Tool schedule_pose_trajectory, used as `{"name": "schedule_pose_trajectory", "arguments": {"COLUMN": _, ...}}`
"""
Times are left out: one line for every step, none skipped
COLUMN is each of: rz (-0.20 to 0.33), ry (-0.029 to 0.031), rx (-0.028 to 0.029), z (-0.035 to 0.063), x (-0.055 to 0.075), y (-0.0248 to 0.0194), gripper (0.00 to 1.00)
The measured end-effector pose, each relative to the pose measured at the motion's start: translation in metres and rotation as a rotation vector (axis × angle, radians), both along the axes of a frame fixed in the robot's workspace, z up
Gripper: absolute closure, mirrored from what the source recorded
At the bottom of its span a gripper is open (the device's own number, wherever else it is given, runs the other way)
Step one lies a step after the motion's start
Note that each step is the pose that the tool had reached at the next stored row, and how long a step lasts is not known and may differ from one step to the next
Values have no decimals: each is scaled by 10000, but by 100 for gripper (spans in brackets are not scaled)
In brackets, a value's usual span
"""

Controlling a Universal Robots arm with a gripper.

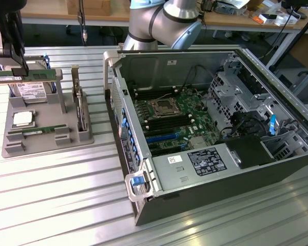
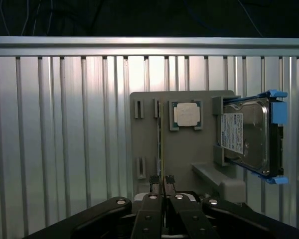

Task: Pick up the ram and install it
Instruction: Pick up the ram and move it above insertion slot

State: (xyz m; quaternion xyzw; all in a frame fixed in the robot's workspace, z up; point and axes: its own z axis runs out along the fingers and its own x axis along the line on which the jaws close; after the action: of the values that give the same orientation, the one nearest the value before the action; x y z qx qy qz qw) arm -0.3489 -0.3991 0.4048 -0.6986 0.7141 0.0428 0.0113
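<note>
My gripper (image 1: 19, 67) hangs above the grey holder tray (image 1: 66, 137) at the exterior view's far left, shut on the ram (image 1: 38, 75). The ram is a long thin green stick with a pale sticker, held level and lifted clear of the tray. In the wrist view the ram (image 2: 161, 149) appears edge-on as a thin line running out from between my closed fingertips (image 2: 162, 183). A second green stick (image 1: 41, 130) lies in a slot of the tray below.
The tray also holds a square silver CPU (image 1: 22, 119) (image 2: 185, 115) and a hard drive (image 1: 31, 91) (image 2: 246, 134) in blue rails. An open computer case (image 1: 277, 154) with its motherboard (image 1: 167, 120) and long memory slots stands to the exterior view's right, on the ribbed metal table (image 1: 56, 205).
</note>
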Motion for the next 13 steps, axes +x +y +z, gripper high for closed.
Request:
{"name": "schedule_pose_trajectory", "arguments": {"rz": 0, "ry": 0, "rx": 0, "z": 0, "x": 19, "y": 0, "gripper": 88}}
{"name": "schedule_pose_trajectory", "arguments": {"rz": -1, "ry": 0, "rx": 0, "z": 0, "x": 31, "y": 0, "gripper": 88}}
{"name": "schedule_pose_trajectory", "arguments": {"rz": 0, "ry": -1, "rx": 0, "z": 0, "x": 45, "y": 0, "gripper": 88}}
{"name": "schedule_pose_trajectory", "arguments": {"rz": -1, "ry": 0, "rx": 0, "z": 0, "x": 72, "y": 0, "gripper": 88}}
{"name": "schedule_pose_trajectory", "arguments": {"rz": 0, "ry": -1, "rx": 1, "z": 0, "x": 97, "y": 0, "gripper": 88}}
{"name": "schedule_pose_trajectory", "arguments": {"rz": 0, "ry": 0, "rx": 0, "z": 0, "x": 112, "y": 0, "gripper": 88}}
{"name": "schedule_pose_trajectory", "arguments": {"rz": 0, "ry": -1, "rx": 0, "z": 0, "x": 124, "y": 0, "gripper": 88}}
{"name": "schedule_pose_trajectory", "arguments": {"rz": 0, "ry": -1, "rx": 0, "z": 0, "x": 129, "y": 0, "gripper": 88}}
{"name": "schedule_pose_trajectory", "arguments": {"rz": -1, "ry": -1, "rx": 1, "z": -1, "x": 137, "y": 0, "gripper": 88}}
{"name": "schedule_pose_trajectory", "arguments": {"rz": 0, "ry": 0, "rx": 0, "z": 0, "x": 146, "y": 0, "gripper": 88}}
{"name": "schedule_pose_trajectory", "arguments": {"rz": 0, "ry": 0, "rx": 0, "z": 0, "x": 161, "y": 0, "gripper": 88}}
{"name": "schedule_pose_trajectory", "arguments": {"rz": 0, "ry": 0, "rx": 1, "z": 0, "x": 176, "y": 0, "gripper": 88}}
{"name": "schedule_pose_trajectory", "arguments": {"rz": -1, "ry": 0, "rx": 0, "z": 0, "x": 198, "y": 0, "gripper": 88}}
